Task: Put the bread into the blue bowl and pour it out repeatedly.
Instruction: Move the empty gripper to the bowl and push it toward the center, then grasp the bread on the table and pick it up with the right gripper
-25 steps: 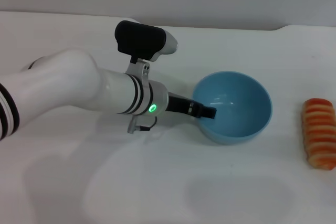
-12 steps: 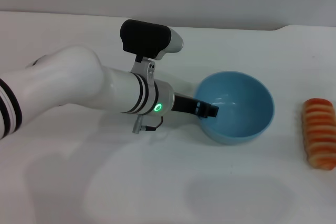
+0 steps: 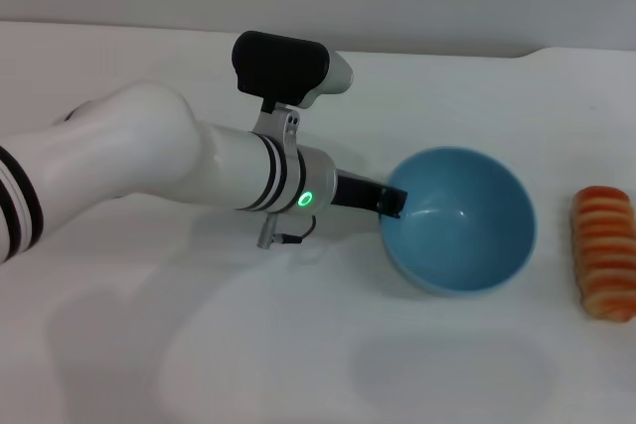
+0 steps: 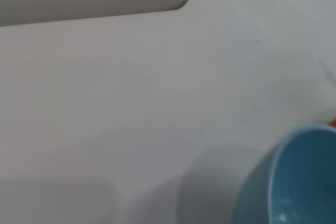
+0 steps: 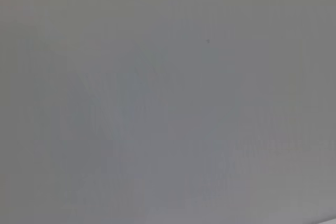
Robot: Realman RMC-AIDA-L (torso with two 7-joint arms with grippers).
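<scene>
Left gripper [image 3: 391,203]: clamped on the left rim of the blue bowl [image 3: 467,230], one, tilted.
Bread [image 3: 604,250]: one, far right, on the table [image 3: 298,364].

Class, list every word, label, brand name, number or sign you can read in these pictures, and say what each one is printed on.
None: no readable text in any view.
The blue bowl, the bread, the table and the left gripper at the bowl's rim carry no writing.
The arm's green light is only a glowing dot.

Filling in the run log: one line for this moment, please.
left gripper: gripping bowl rim, bowl tilted | bread: on table, right of bowl | right arm: unseen
</scene>
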